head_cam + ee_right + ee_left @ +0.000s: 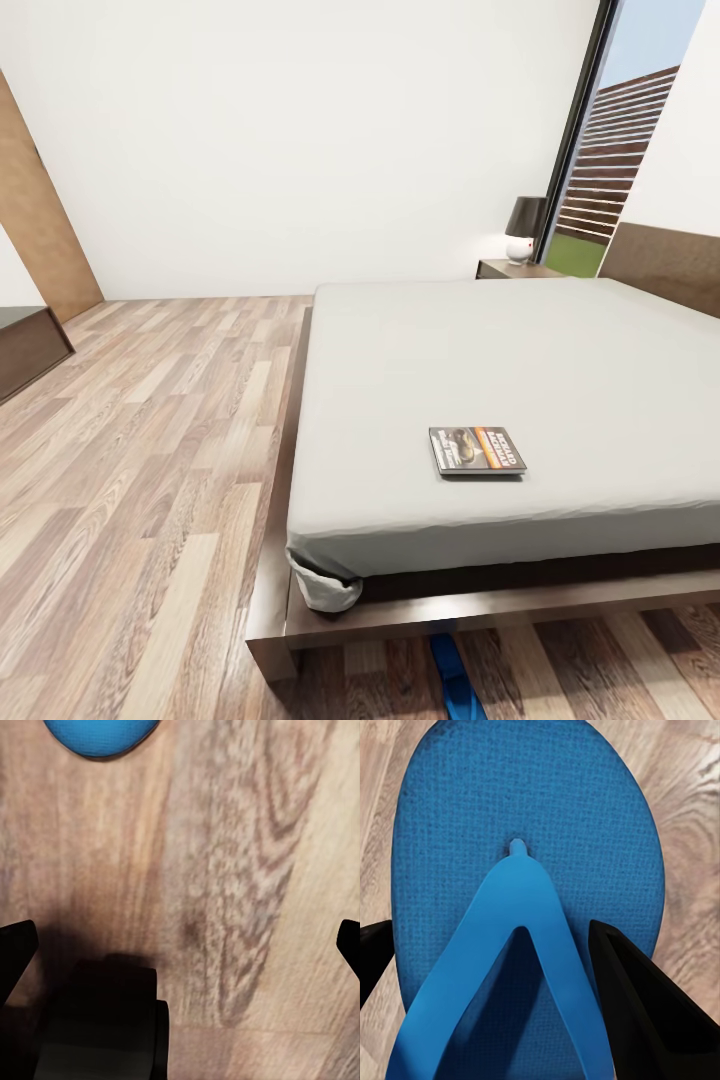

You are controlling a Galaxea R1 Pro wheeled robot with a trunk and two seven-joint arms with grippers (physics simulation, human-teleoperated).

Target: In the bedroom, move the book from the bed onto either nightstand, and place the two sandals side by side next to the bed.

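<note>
One book (477, 450) — one sandal (529, 892)

A home bedroom: a wide low bed (560, 370) with a plain grey mattress and brown wood frame, a nightstand (512, 268) carrying a small lamp (524, 228) (dark shade, white base), wood-plank floor (140, 450), white walls and a tall dark-framed window (610, 150).

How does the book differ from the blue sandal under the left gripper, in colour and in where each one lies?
The book is dark grey with an orange band; the sandal is bright blue all over. The book lies on the grey mattress of the bed; the sandal lies on the wood floor. The left gripper is open around the sandal's strap, while nothing is near the book. Both lie flat.
</note>
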